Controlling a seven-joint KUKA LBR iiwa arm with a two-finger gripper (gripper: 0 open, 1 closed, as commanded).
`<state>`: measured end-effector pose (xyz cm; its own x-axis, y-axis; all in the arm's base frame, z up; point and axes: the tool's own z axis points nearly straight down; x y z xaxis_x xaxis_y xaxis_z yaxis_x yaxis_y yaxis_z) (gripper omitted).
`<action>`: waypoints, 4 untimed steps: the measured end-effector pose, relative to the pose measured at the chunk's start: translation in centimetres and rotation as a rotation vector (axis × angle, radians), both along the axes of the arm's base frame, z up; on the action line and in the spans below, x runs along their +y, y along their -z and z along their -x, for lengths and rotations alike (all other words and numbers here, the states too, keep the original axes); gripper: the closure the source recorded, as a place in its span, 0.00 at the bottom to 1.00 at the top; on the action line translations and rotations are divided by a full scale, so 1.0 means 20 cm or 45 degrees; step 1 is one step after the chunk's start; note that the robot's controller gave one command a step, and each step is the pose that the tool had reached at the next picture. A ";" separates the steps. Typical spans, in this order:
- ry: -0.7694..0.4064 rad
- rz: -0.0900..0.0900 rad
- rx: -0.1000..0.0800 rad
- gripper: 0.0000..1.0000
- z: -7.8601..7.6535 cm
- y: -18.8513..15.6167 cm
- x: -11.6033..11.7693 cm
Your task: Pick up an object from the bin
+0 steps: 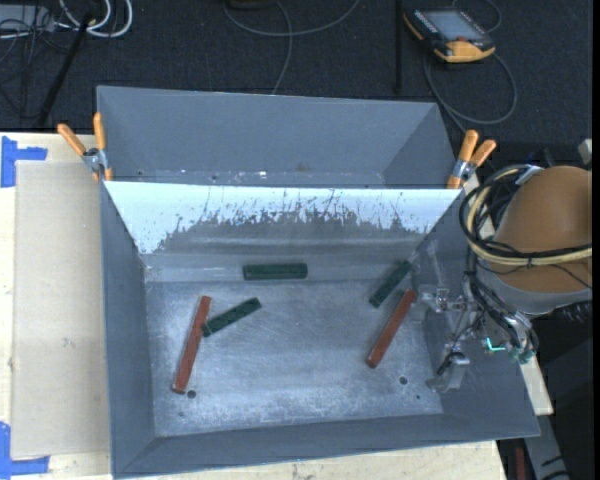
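Note:
My gripper hangs low at the bin's right side, close to the sloping right wall. Just left of it a red-brown stick lies slantwise on the floor, apart from the gripper. A short dark green stick lies at that stick's upper end, near the right wall. Nothing shows in the gripper's grasp.
Farther left lie a dark green stick near the back wall, another dark green stick and a long red-brown stick at the left. The arm with its orange cover and cables stands over the bin's right rim.

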<state>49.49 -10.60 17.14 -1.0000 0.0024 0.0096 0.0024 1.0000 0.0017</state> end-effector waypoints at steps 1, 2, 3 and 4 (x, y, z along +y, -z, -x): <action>-0.677 -0.007 -0.003 0.00 -0.06 0.52 0.23; -0.521 -0.008 -0.008 0.00 -0.35 0.51 0.00; -0.521 -0.002 -0.012 1.00 -0.35 0.51 -0.01; -0.667 0.001 -0.022 1.00 -0.41 0.16 0.07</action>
<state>57.70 -9.29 13.86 -0.8671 -0.4981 -0.0070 -0.4981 0.8671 -0.0034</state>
